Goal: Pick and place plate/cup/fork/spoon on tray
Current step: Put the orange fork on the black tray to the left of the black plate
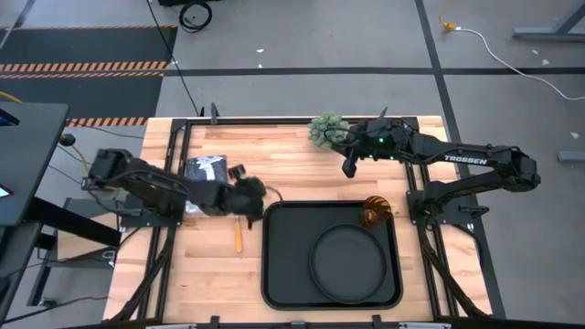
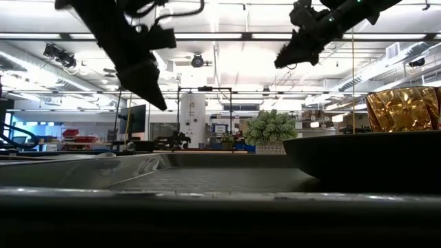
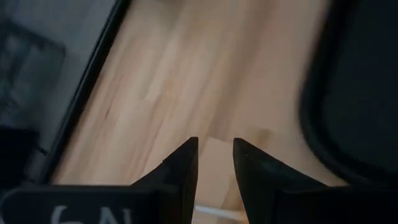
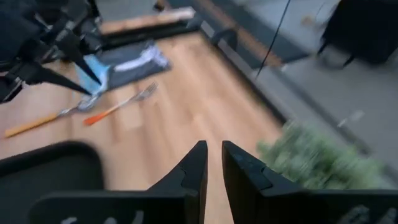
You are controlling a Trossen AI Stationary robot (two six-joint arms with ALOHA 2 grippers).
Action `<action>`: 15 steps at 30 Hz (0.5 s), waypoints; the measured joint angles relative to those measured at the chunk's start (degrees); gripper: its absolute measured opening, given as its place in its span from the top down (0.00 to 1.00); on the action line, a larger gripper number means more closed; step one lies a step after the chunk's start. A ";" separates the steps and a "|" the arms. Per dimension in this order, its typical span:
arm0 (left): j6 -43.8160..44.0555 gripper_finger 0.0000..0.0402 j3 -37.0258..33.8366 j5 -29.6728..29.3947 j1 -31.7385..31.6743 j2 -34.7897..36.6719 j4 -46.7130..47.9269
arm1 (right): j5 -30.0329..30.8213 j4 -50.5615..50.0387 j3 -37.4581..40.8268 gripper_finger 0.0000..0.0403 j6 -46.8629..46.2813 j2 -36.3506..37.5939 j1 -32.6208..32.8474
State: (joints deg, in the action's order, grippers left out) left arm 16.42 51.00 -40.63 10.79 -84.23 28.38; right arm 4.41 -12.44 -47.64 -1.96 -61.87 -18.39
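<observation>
Plate (image 1: 345, 259), round and black with a raised rim, sits inside the big rectangular tray (image 1: 279, 274) at the table's near edge, and the textured amber cup (image 1: 375, 212) stands in the tray's far right corner. Just left of the tray, the left gripper (image 1: 245, 203) hangs over the butcher-block wood, fingers (image 3: 180, 168) a narrow slit apart, nothing between them. Spoon (image 4: 53, 117) and fork (image 4: 121, 102), both orange-handled with silver heads, lie there on bare wood. Farther back, the right gripper (image 1: 349, 168) hovers beside the green plant (image 1: 327, 128), nearly closed and empty.
</observation>
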 joint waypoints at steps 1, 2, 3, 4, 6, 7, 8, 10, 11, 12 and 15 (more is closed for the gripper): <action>2.32 0.73 -1.35 0.62 -1.44 1.35 -1.03 | 1.14 1.43 0.01 0.87 1.72 0.00 -0.05; 4.61 0.73 -2.65 1.07 -2.94 2.76 -1.16 | 2.28 2.63 0.02 0.87 3.37 0.00 -0.09; 6.91 0.73 -3.78 1.35 -4.26 3.95 -1.30 | 3.13 4.07 0.02 0.87 4.85 0.00 -0.15; 9.75 0.73 -4.62 1.62 -5.51 4.82 -1.44 | 3.97 5.19 0.02 0.87 6.41 0.00 -0.29; 15.15 0.73 -6.19 1.67 -7.71 6.25 -1.38 | 5.00 7.46 0.02 0.87 8.93 0.00 -0.48; 17.74 0.73 -6.87 1.70 -8.51 6.90 -0.86 | 5.00 8.41 0.02 0.87 9.98 0.00 -0.51; 19.92 0.73 -7.29 1.62 -9.14 7.04 -1.01 | 5.00 9.13 0.02 0.87 11.11 0.00 -0.49; 24.00 0.73 -8.19 1.96 -10.04 7.23 -0.69 | 4.91 10.23 0.02 0.87 12.51 0.00 -0.14; 25.34 0.73 -8.49 2.30 -10.26 7.41 0.10 | 4.84 10.43 0.02 0.87 12.65 0.00 0.13; 26.19 0.73 -8.50 2.67 -10.41 7.40 -0.29 | 4.80 10.41 0.02 0.87 12.66 0.00 0.40; 27.72 0.73 -8.41 3.37 -10.38 7.39 -0.35 | 4.52 10.37 0.15 0.87 12.58 0.00 1.81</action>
State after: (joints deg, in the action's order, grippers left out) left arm 44.14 42.59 -37.26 0.40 -76.84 28.03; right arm 8.93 -2.07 -47.49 10.61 -61.87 -16.58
